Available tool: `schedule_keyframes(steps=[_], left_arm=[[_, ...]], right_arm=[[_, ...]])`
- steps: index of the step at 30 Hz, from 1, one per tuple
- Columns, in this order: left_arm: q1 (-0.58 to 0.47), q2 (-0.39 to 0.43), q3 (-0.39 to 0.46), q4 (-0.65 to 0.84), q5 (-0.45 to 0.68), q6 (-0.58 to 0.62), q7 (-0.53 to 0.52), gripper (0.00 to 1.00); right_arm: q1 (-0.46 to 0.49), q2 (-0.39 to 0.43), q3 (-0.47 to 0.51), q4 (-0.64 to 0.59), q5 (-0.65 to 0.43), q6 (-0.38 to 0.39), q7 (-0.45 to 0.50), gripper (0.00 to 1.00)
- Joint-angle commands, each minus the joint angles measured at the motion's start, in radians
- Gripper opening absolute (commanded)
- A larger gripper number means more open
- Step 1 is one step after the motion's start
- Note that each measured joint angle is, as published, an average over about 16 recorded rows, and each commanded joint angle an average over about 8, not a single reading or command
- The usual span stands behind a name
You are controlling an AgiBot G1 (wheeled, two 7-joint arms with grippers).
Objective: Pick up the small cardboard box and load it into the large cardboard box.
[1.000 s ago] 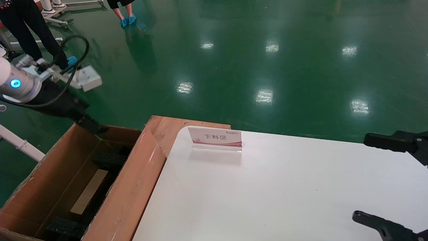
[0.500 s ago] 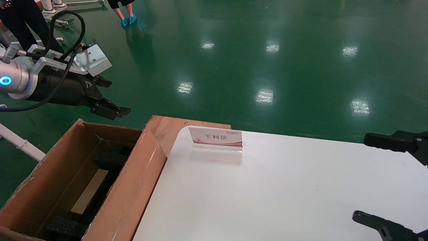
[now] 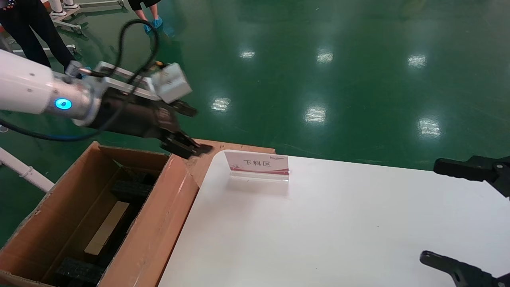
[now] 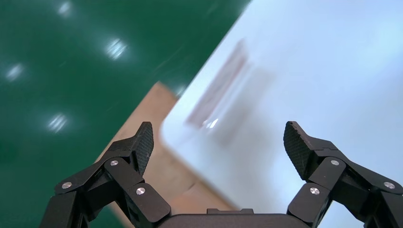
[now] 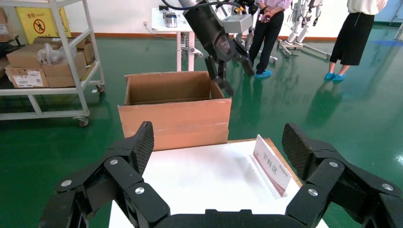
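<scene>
At the far left of the head view we see the large cardboard box [image 3: 155, 235] standing on the green floor [image 3: 318, 71], pressed up against the left edge of the white table [image 3: 338, 223]. Its top is open and its long side flap rises along the table edge. On its floor lie black foam blocks [image 3: 129, 189], one toward the far end and another at the near end. Between them rests the small cardboard box [image 3: 106, 228], a flat pale brown carton lying lengthwise deep inside the large one.

Above the far right corner of the large box we find the left gripper [image 3: 191, 129], reaching out from the white arm with its glowing blue ring. Its fingers stand wide apart and hold nothing; the left wrist view shows both black fingertips [image 4: 142, 142] spread with only air between them. The lower finger hangs over the wooden board [image 3: 199, 153] that juts out past the table's far left corner. From the right wrist view, the same gripper [image 5: 230, 66] hovers over the box's back corner.

Further right, a small pink-and-white sign [image 3: 257, 164] stands upright near the far edge of the table.

At the right edge sits the right gripper [image 3: 470, 215], high above the table's right side. Its two fingers are spread well apart and empty, as the right wrist view [image 5: 218, 142] confirms.

People stand on the floor in the background [image 5: 268, 33].
</scene>
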Motion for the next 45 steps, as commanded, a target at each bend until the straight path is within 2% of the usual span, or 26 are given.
schedule_keyframes(steps=[1, 40, 45], left_arm=[[0.055, 0.006, -0.072, 0.000, -0.015, 0.024, 0.020, 1.00], [1.125, 0.113, -1.472, -0.006, -0.307, 0.490, 0.414, 1.00], [1.237, 0.123, -1.618, -0.006, -0.336, 0.537, 0.452, 1.00]], right_arm=[[0.000, 0.000, 0.000, 0.000, 0.000, 0.000, 0.000, 1.00], [0.000, 0.001, -0.002, 0.000, 0.001, 0.001, -0.001, 1.00], [0.000, 0.001, -0.002, 0.000, 0.002, 0.001, -0.001, 1.00]])
